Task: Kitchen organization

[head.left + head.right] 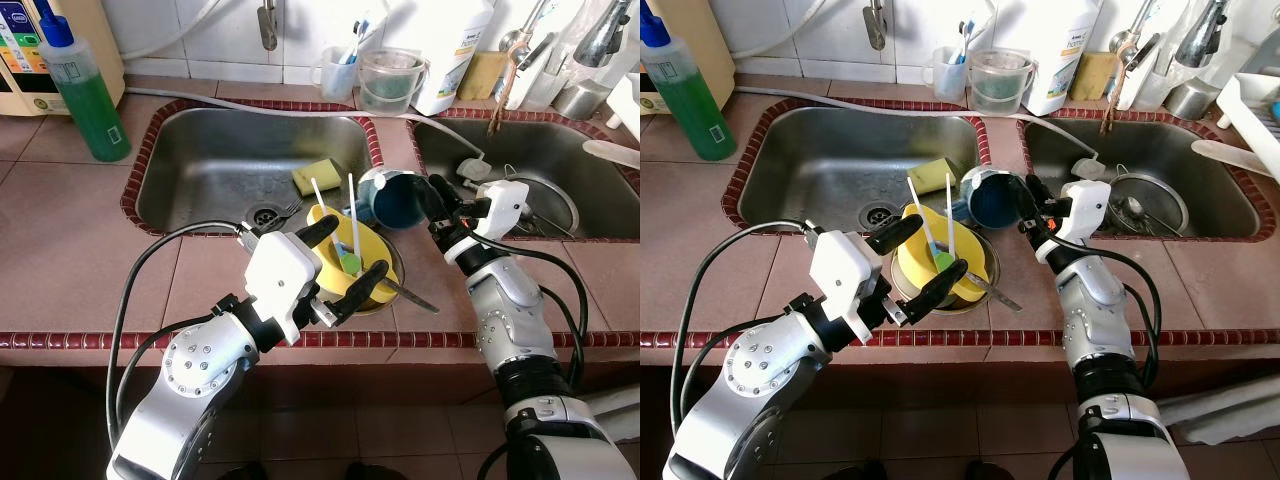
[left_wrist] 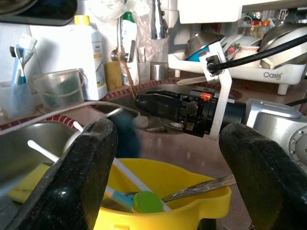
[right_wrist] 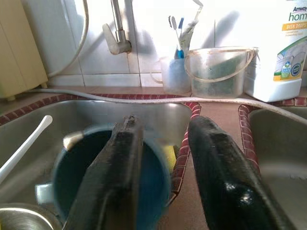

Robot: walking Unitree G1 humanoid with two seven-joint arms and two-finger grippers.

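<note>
Pincers flank the dishes: we see the left pincer [image 1: 340,262] spread wide around the yellow bowl [image 1: 335,268], which rests on the desk [image 1: 80,250] edge holding utensils. Our right pincer [image 1: 428,192] stands open at the rim of the blue cup [image 1: 396,199], tipped just beyond that bowl.

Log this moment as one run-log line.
left gripper: open, straddling yellow bowl | right gripper: open at blue cup rim | cup: tilted at left sink edge
</note>
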